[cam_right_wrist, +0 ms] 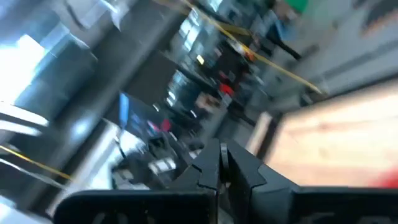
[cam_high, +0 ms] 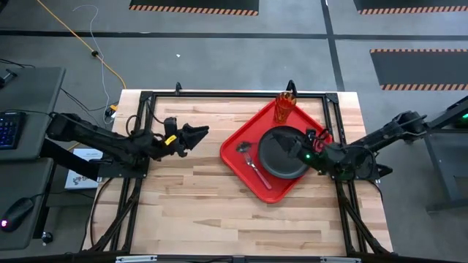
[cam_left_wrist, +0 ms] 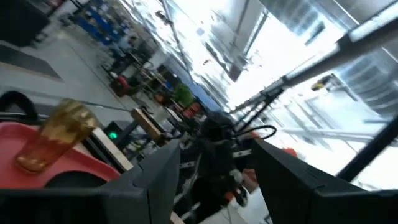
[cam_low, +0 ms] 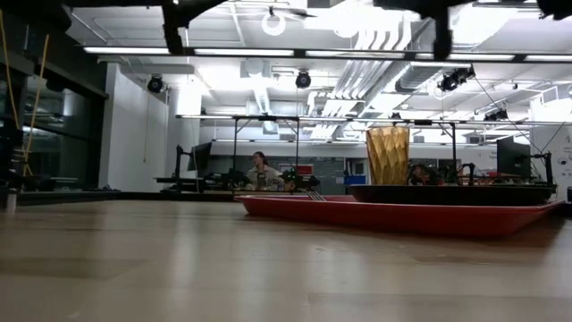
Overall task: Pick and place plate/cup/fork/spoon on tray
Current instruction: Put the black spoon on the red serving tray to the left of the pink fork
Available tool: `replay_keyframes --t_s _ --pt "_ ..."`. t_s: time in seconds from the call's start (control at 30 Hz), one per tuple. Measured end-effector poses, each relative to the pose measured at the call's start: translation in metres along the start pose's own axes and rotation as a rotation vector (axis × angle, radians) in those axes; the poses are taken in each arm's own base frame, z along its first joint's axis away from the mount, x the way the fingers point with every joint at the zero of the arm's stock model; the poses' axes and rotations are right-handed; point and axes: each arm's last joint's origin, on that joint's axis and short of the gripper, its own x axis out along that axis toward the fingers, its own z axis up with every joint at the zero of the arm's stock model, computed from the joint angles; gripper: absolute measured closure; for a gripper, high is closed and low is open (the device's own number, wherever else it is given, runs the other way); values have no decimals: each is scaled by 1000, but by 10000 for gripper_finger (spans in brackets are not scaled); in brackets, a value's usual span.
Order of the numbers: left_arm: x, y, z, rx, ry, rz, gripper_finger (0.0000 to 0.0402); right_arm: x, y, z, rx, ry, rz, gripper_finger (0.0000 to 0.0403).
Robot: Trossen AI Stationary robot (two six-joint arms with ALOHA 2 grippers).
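The red tray (cam_high: 245, 172) lies at the table's far right. On it rest the dark plate (cam_high: 276, 162), the amber cup (cam_high: 285, 108) upright at its far corner, the fork (cam_high: 261, 175) with a pink handle, and a small dark spoon (cam_high: 244, 148). My right gripper (cam_high: 297, 148) is shut and hovers over the plate, well above it; its fingers meet in the right wrist view (cam_right_wrist: 221, 163). My left gripper (cam_high: 202, 133) is open, raised over bare wood to the left of the tray, and points toward the cup (cam_left_wrist: 55, 138). The low view shows no gripper at table height.
A black frame (cam_high: 219, 95) runs along the table's far edge and down both sides. Bare wood (cam_high: 219, 212) fills the near half. In the low view the tray's rim (cam_low: 402, 215) stands low at the right, and a person (cam_low: 259, 166) sits far behind.
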Motion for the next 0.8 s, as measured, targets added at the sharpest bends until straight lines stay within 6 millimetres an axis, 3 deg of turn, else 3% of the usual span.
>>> replay_keyframes --t_s 0.23,0.57,0.8 --pt "-2 -2 -2 -3 -51 57 213 30 12 0 -58 -163 55 403" --pt "22 -11 -16 -85 -126 119 213 91 67 9 -279 -304 26 403" --pt "38 -24 -5 -178 -325 58 213 116 99 13 -424 -258 0 403"
